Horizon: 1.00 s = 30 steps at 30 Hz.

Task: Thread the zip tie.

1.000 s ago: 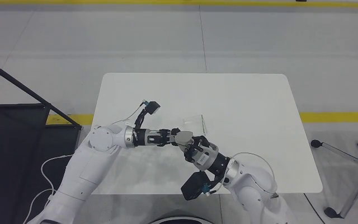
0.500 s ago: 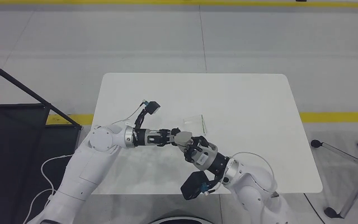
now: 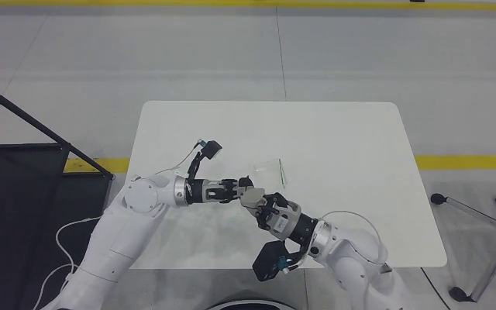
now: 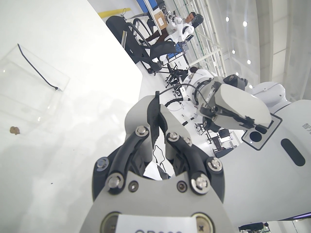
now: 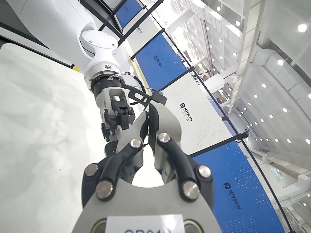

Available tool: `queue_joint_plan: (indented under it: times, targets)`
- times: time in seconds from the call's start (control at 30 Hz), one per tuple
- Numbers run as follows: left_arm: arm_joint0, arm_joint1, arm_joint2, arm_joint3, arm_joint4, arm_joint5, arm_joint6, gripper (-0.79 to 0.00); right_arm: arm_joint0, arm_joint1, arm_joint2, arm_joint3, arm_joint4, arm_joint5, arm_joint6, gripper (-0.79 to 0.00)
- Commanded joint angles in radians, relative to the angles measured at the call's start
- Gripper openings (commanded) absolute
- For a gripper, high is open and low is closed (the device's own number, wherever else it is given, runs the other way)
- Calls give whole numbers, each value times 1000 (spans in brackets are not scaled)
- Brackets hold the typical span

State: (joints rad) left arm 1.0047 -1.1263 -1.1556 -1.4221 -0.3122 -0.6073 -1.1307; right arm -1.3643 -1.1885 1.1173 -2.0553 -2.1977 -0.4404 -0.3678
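Above the table's front middle, my left gripper [image 3: 246, 191] [image 4: 158, 103] and right gripper [image 3: 257, 200] [image 5: 151, 112] meet tip to tip. Both are shut. A thin black zip tie [image 4: 170, 87] sticks out of the left gripper's tip and curves over to the right gripper [image 4: 209, 115], which seems to pinch its other end. A short black end [image 5: 145, 144] shows between the right fingers. A second black zip tie [image 3: 284, 170] [image 4: 36, 70] lies in a clear tray [image 3: 267, 164] [image 4: 14, 78] just beyond the grippers.
The white table [image 3: 349, 139] is bare around the tray. A small brown scrap [image 4: 14, 130] lies on the table near the tray. A black frame [image 3: 31, 124] stands off the table's left side.
Both grippers have held their places over the table, the right one sinking slightly. Both stay shut.
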Motion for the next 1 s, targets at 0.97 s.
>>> queue_joint_plan:
  times: [0.97]
  targets:
    - [26,15,-3,-36,137,-97,137,-785,4,25,3,-4,-9,-53,0,-785]
